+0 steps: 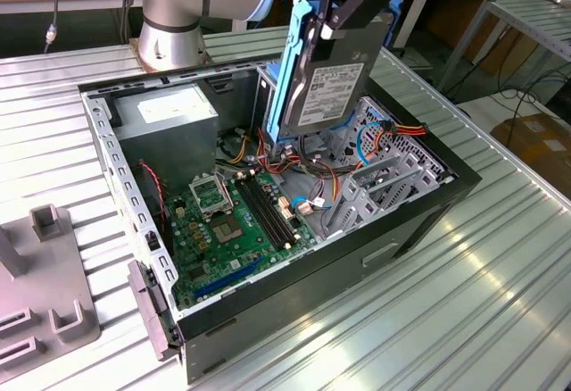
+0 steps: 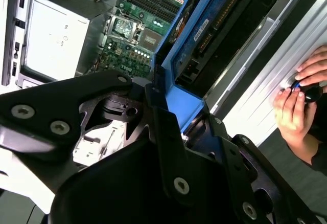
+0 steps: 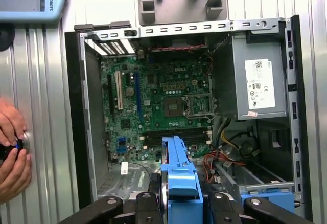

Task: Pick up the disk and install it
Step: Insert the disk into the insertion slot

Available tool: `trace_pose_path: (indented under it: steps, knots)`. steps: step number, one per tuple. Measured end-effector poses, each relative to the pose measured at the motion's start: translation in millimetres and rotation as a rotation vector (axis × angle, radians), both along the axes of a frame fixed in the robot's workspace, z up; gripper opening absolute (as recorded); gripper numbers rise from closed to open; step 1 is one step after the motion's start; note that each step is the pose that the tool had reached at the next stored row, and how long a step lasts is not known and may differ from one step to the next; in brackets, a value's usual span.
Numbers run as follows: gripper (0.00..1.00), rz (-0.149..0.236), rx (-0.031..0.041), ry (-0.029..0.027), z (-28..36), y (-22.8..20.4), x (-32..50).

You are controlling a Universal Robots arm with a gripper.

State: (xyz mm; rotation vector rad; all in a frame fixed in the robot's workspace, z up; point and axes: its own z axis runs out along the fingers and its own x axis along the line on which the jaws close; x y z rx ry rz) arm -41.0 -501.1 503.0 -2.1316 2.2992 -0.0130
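- gripper [image 1: 332, 18] jaws clamped on the disk [image 1: 326, 87] at its upper end; it hangs near-upright over the open computer case [image 1: 105, 132].
- Step: pickup done, install not yet.
- Seating likely needs it squared to the drive cage [image 1: 379, 186], clear of cables [image 1: 397, 130].

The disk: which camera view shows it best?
The exterior view: the disk hangs nearly upright over the open computer case, label face plain, clamped in the gripper. The second wrist view shows its circuit-board side obliquely; the first wrist view, its blue rail end-on.
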Motion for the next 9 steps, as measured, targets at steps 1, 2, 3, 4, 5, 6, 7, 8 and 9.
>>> trace_pose_path:
  steps: [1,2,3,4,5,6,7,8,9]
  knots:
    - [0.37,0.0,-0.0005,0.0,-0.1,-2.0,0.2]
    - [0.37,0.0,-0.0011,0.0,0.0,-4.2,0.3]
    - [0.37,0.0,-0.0016,0.0,0.0,-6.2,0.5]
    - [0.37,0.0,-0.0024,0.0,-0.1,-8.6,0.8]
    - [0.37,0.0,-0.0029,0.0,-0.1,-10.4,1.2]
    - [0.37,0.0,-0.004,0.0,-0.2,-12.8,2.4]
    - [0.37,0.0,-0.0056,0.0,-0.6,-14.7,4.2]
    - [0.37,0.0,-0.0063,-0.0001,-1.0,-15.5,6.6]
    - [0.37,0.0,-0.0072,0.0,-1.0,-15.8,8.5]
